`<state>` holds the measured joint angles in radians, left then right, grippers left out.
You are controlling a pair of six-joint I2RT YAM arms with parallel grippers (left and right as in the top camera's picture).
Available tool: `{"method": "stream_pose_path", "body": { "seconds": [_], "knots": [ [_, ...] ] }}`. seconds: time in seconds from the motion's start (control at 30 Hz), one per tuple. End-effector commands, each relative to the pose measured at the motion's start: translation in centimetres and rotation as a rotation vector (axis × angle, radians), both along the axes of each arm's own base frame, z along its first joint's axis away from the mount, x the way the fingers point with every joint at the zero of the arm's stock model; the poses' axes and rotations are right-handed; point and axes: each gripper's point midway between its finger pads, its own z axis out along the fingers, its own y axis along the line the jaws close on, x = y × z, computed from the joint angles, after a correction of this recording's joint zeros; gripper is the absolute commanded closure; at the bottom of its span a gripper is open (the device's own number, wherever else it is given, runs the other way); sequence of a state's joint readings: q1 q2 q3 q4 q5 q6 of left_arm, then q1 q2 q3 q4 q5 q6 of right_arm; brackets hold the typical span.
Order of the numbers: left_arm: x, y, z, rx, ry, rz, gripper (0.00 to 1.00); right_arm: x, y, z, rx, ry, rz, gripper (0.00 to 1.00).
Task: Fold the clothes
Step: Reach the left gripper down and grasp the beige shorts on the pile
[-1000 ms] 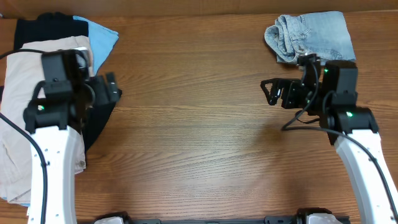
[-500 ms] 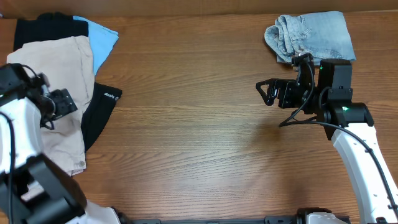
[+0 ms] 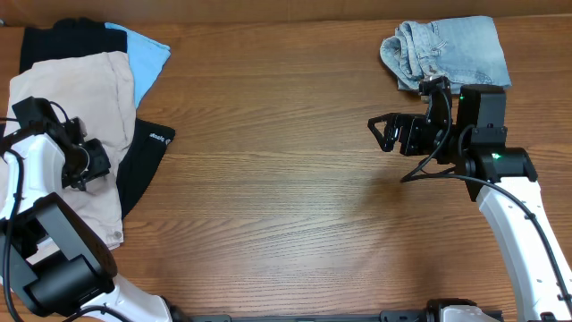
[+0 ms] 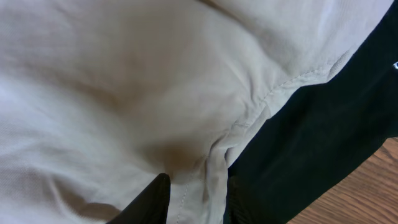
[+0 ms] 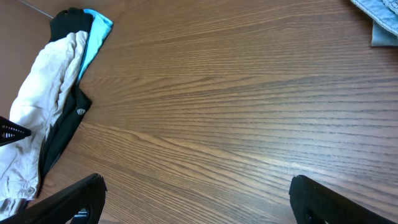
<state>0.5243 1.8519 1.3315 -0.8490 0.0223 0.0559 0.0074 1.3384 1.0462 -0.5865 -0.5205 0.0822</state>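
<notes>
The clothes lie in a pile at the table's left edge: pale beige shorts (image 3: pixel 80 98) on top of a black garment (image 3: pixel 143 161), with a sky-blue one (image 3: pixel 147 54) at the back. My left gripper (image 3: pixel 88 163) is down on the shorts' right edge. In the left wrist view its jaws (image 4: pixel 196 200) are closing around a stitched hem fold of the beige shorts (image 4: pixel 124 93), right beside the black garment (image 4: pixel 323 124). My right gripper (image 3: pixel 386 132) hovers open over bare wood, nothing between its fingers (image 5: pixel 68 199).
A crumpled pale denim garment (image 3: pixel 447 49) lies at the back right, just behind my right arm. The wooden table (image 3: pixel 277 197) stretches between the two arms. The right wrist view shows the pile's beige shorts (image 5: pixel 37 112) far to the left.
My left arm has shifted over the pile toward the near edge, come down on the shorts' right side, and its jaws have narrowed onto the hem. The right gripper barely moved.
</notes>
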Motion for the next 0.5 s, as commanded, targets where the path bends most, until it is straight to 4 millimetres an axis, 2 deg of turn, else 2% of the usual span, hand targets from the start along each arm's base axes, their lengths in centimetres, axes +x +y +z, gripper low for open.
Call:
{"method": "stream_pose_path", "body": {
  "seconds": [0.0, 0.17, 0.47],
  "knots": [
    [0.3, 0.2, -0.2, 0.033, 0.017, -0.019, 0.65, 0.3, 0.3, 1.3, 0.005, -0.034, 0.01, 0.02],
    [0.1, 0.3, -0.9, 0.029, 0.037, -0.018, 0.69, 0.3, 0.3, 1.3, 0.005, -0.034, 0.01, 0.02],
    [-0.2, 0.3, -2.5, 0.022, 0.079, -0.016, 0.69, 0.3, 0.2, 1.3, 0.003, -0.034, 0.008, 0.01]
  ]
}}
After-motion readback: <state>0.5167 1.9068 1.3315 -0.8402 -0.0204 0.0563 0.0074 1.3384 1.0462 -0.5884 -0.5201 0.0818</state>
